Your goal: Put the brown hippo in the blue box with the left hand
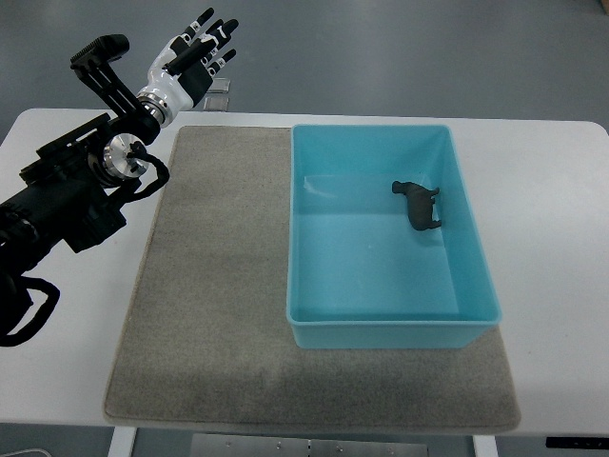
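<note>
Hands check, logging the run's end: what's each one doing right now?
Left hand: open, holding nothing.
Right hand: not in view.

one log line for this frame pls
step: place done | brown hippo: lying inside blue box, right half | left hand: open, empty, over far-left table edge | right hand: not in view

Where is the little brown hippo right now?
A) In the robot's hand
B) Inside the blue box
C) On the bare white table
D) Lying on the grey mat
B. The brown hippo lies on its side on the floor of the blue box, toward its far right side, while the left hand is up at the table's far left corner, fingers spread and empty.
</note>
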Action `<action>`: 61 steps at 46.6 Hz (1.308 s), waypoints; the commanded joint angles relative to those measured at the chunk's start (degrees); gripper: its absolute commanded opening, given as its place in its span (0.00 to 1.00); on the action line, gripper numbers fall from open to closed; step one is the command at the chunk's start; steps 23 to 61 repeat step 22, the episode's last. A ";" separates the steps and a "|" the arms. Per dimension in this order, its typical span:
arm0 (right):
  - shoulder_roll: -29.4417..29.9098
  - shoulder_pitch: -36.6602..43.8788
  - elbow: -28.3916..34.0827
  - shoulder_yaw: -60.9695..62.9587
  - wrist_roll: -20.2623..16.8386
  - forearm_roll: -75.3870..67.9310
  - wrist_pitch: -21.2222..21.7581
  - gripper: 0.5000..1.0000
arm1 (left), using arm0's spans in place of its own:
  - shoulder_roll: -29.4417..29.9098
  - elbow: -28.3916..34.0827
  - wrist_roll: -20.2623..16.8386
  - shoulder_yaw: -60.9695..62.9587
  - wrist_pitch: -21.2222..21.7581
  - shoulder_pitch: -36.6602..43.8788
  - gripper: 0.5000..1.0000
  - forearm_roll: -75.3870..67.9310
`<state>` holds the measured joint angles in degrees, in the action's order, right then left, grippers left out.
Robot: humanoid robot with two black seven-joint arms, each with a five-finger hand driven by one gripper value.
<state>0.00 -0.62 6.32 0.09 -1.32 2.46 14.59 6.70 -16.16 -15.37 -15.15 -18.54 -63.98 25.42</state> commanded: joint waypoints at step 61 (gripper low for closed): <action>0.00 0.00 4.75 0.09 -0.17 0.18 -0.35 0.87 | -0.02 -0.01 -0.01 0.12 1.93 -0.26 0.99 -0.02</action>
